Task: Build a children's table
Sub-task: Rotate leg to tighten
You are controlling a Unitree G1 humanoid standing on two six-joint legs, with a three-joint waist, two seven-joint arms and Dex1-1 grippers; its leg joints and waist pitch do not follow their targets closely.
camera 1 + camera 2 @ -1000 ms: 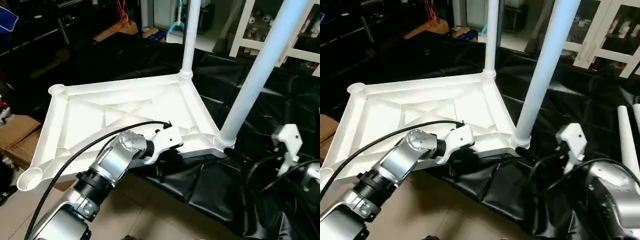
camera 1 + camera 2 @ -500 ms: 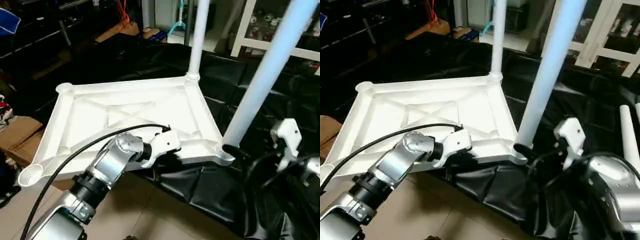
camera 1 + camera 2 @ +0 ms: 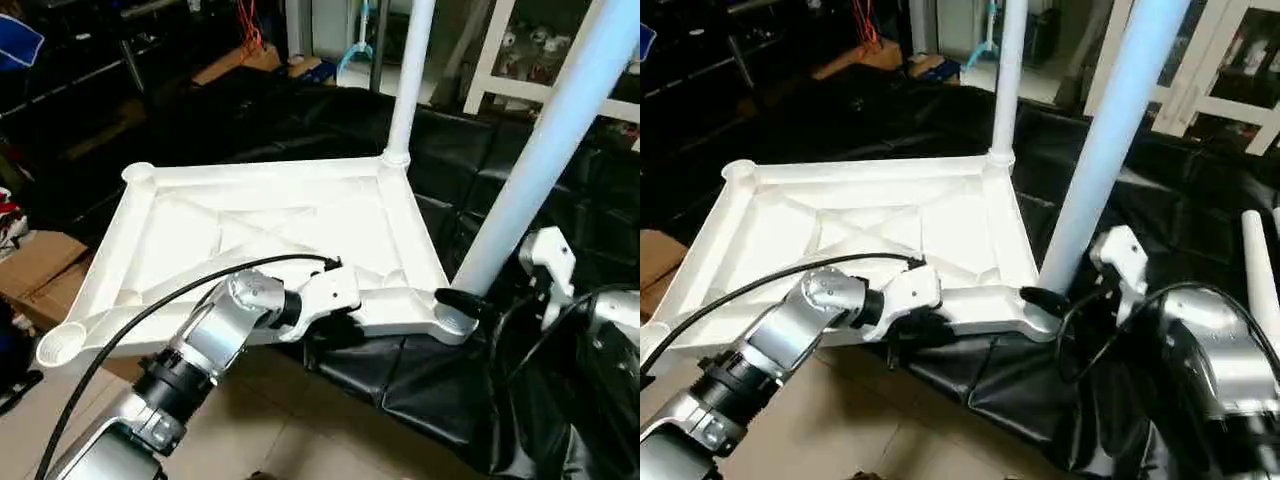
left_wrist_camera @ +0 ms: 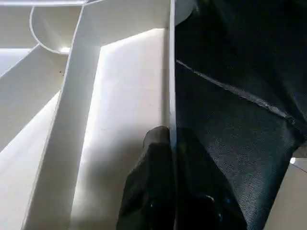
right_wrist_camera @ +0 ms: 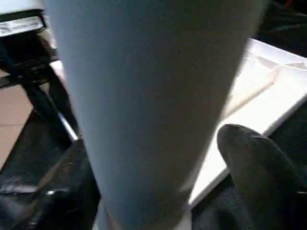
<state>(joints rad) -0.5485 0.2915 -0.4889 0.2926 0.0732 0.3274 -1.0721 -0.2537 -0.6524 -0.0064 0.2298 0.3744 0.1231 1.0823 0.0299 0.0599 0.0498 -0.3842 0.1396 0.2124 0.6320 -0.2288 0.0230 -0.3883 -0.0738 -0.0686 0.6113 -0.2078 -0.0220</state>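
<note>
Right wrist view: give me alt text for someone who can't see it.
A white table leg rises between the right end effector's two black fingers, which flank its base. Behind lie the white table top and black sheeting.

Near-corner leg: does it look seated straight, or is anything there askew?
Straight. The near-corner leg and the far-corner leg both stand close to upright. The right tool straddles the near-corner leg's base; the left tool is clamped on the tabletop's near rim.
</note>
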